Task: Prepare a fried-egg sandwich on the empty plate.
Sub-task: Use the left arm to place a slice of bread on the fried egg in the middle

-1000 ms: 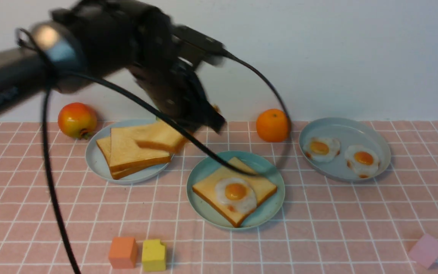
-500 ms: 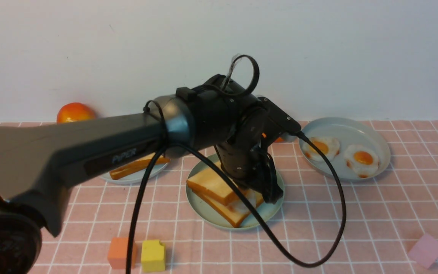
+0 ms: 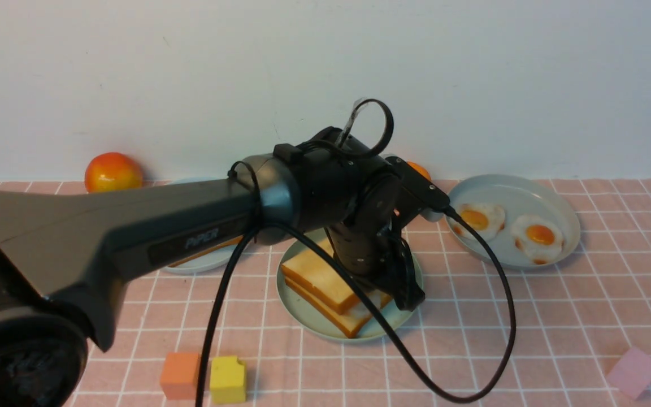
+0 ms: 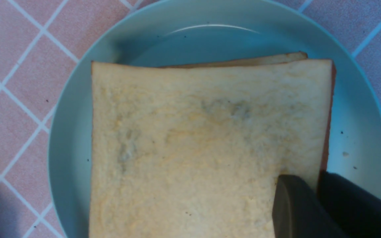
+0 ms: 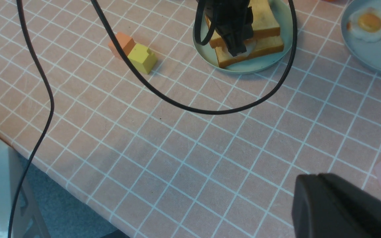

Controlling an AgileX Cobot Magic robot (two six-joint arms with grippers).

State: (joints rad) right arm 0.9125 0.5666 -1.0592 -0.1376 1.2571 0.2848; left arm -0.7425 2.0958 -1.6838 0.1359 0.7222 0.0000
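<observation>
The fried-egg sandwich [image 3: 317, 277] lies on the mint-green plate [image 3: 314, 325] in the middle of the table: two toast slices with a white egg edge [image 3: 366, 308] peeking out between them. My left gripper [image 3: 407, 294] reaches down over it and is opening at the right edge of the top slice. In the left wrist view the top slice [image 4: 193, 148] covers most of the plate [image 4: 356, 132], with the gripper [image 4: 316, 180] at its edge. The right wrist view shows the sandwich [image 5: 263, 43] far off. My right gripper [image 5: 319, 185] is shut and empty above the near tablecloth.
A grey-blue dish [image 3: 571, 226] with two fried eggs stands at the right. A paler plate with toast [image 3: 201, 263] is mostly hidden behind my left arm. A red-orange fruit [image 3: 112, 172] and an orange [image 3: 419, 169] sit by the wall. Orange [image 3: 181, 376], yellow [image 3: 228, 379] and pink [image 3: 633, 372] blocks lie in front.
My left arm swung from the toast plate to the mint-green plate with a slice. The slice now lies over the egg and the bottom toast; the egg's yolk is covered.
</observation>
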